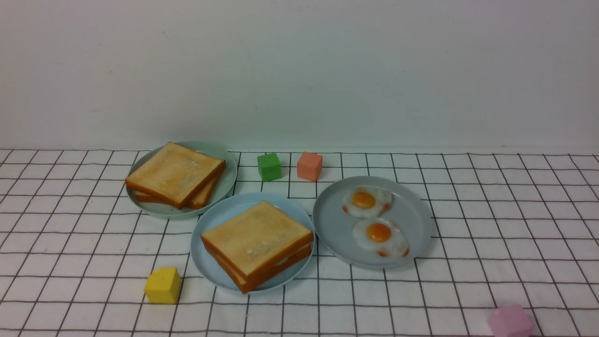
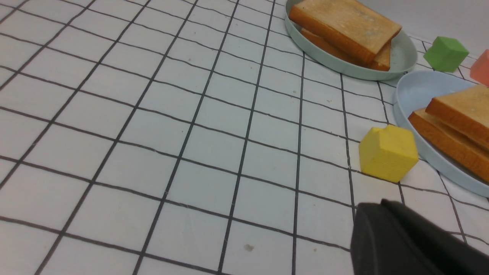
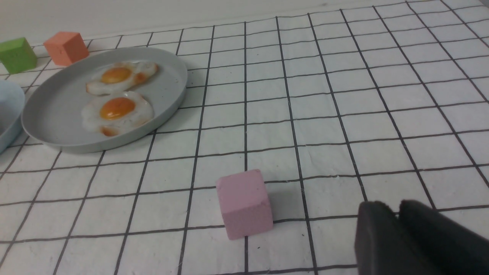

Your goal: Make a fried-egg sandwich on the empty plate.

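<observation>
Left claw (image 2: 412,240): only a dark edge shows in its wrist view, low over the surface (image 1: 491,224); whether its fingers are apart or together cannot be told. It holds nothing visible. Right claw (image 3: 416,240): two dark fingers appear slightly apart, empty, just beside a pink block (image 3: 244,202). Neither claw appears in the front view.

Outward from the left claw: a yellow block (image 2: 387,152) stands near, touching or almost touching the rim of the light blue plate (image 1: 210,234). On that plate sits the sandwich (image 1: 257,243), two toast slices with a sliver of white egg showing between them at the right edge. It lies well apart from both claws, centre-near.

Judgement: assembly looks complete. The step in hand is likely retreat; done well, both claws stay clear of the plate and blocks, and the top slice is left undisturbed.

Far left, a green plate (image 1: 229,182) carries plain toast (image 1: 175,173). Right of centre, a grey plate (image 1: 416,220) holds two eggs (image 1: 374,220). Green block (image 1: 269,166) and orange block (image 1: 309,165) stand far centre.
</observation>
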### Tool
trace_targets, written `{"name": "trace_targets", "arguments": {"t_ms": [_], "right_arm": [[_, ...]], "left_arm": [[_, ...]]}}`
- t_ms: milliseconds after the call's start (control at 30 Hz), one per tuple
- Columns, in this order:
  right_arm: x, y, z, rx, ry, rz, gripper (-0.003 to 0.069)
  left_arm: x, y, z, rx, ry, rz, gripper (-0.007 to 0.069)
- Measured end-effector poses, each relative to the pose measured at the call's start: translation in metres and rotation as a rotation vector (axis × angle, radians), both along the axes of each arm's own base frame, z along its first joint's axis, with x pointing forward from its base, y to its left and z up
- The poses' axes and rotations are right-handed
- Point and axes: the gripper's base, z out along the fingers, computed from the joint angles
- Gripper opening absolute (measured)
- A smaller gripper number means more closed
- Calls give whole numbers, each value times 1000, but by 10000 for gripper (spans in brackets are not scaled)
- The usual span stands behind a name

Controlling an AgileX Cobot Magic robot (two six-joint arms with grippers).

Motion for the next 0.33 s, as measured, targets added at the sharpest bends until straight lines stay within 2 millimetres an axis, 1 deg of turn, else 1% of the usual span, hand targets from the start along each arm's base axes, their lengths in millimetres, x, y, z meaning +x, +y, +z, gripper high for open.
{"name": "trace_targets", "arguments": {"t_ms": [333], "right_arm": [[0,0,0,0,0,0,116]], "left_arm": [[0,0,0,0,0,0,20]]}}
